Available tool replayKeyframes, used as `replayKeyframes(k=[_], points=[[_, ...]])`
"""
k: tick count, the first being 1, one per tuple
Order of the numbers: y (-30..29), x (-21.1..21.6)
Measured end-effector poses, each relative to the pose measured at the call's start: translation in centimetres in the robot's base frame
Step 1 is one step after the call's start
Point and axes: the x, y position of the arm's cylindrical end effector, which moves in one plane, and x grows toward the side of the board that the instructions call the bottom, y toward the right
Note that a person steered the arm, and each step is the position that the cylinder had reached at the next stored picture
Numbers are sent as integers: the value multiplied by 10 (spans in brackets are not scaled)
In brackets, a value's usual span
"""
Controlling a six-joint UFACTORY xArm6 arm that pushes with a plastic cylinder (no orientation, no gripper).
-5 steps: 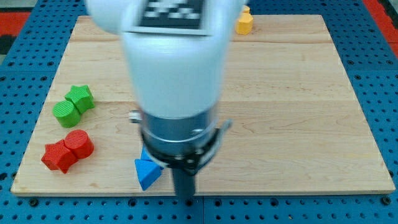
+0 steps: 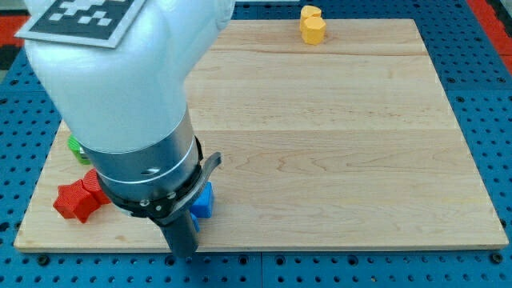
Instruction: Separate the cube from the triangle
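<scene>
A blue block (image 2: 205,200), which looks like the cube, shows just to the right of my rod near the board's bottom edge. The blue triangle is mostly hidden behind the arm. My tip (image 2: 184,254) is at the bottom edge of the wooden board (image 2: 336,144), just below and left of the visible blue block. I cannot tell whether the rod touches it.
A red star-shaped block (image 2: 74,201) lies at the bottom left with a red cylinder (image 2: 93,182) partly hidden next to it. A sliver of a green block (image 2: 76,149) shows at the left. A yellow block (image 2: 313,25) sits at the top edge.
The arm has swung to the view's left and now covers the green blocks and most of the blue triangle. The tip moved left along the bottom edge. Blue now shows to the rod's right.
</scene>
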Motion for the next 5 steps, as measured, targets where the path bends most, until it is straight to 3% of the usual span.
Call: replayKeyframes(k=[1,2,5], points=[[0,1],[12,-27],[39,-155]])
